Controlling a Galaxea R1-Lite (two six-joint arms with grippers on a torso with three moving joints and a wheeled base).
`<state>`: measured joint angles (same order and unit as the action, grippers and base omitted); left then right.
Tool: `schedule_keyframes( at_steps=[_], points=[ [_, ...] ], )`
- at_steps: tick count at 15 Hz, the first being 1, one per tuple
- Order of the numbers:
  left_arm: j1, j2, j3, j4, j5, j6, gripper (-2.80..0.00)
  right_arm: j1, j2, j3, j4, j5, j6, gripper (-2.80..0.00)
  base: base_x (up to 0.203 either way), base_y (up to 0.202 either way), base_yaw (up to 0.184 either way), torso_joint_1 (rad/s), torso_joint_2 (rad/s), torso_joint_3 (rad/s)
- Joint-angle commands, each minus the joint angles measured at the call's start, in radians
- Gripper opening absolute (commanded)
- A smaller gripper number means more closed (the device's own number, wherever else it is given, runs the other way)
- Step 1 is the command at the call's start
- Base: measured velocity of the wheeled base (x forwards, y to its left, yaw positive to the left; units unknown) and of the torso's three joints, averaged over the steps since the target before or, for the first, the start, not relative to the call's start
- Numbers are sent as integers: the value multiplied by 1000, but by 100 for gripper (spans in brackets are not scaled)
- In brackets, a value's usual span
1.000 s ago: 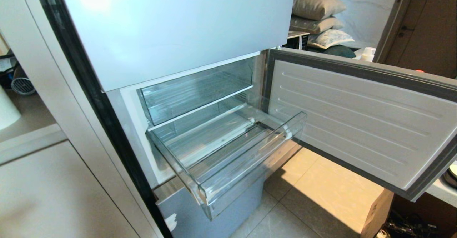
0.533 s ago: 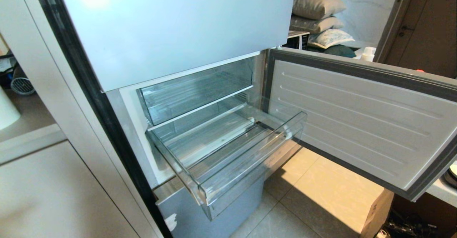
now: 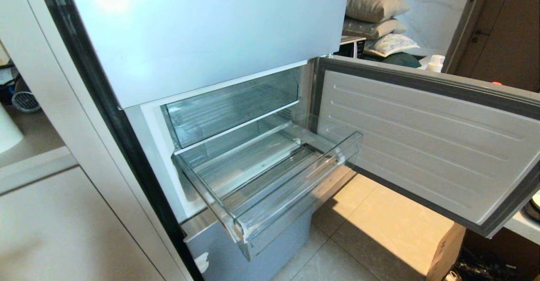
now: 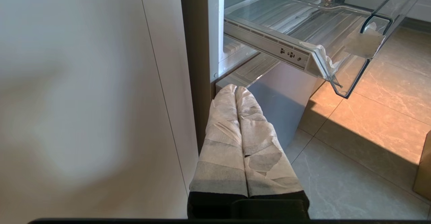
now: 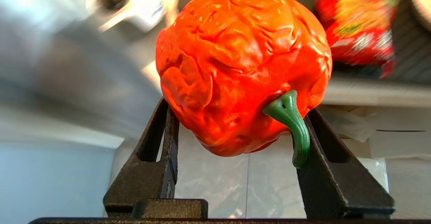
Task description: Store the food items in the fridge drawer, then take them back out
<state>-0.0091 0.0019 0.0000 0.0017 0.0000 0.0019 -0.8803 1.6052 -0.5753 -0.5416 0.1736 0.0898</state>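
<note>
Nothing has shifted in the head view since the earlier frames: neither arm shows there. The left gripper hangs low beside the fridge base, its wrapped fingers pressed together. The clear fridge drawer stands pulled out and holds nothing, under the shorter bin. The right gripper clamps an orange-red pepper, green stem toward the camera.
</note>
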Motion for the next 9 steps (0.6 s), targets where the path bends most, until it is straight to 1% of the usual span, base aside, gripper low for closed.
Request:
schedule_keyframes(
  at_steps=[1,6,9],
  points=[
    [0,1,0,0,0,0,-280,-24,105,-62,-3,1,-1,-280,0,0,0,0,0,0],
    [0,1,0,0,0,0,-280,-65,253,-169,-3,5,0,-280,0,0,0,0,0,0],
    [0,1,0,0,0,1,-280,-81,360,-277,-4,9,1,-280,0,0,0,0,0,0]
  ],
)
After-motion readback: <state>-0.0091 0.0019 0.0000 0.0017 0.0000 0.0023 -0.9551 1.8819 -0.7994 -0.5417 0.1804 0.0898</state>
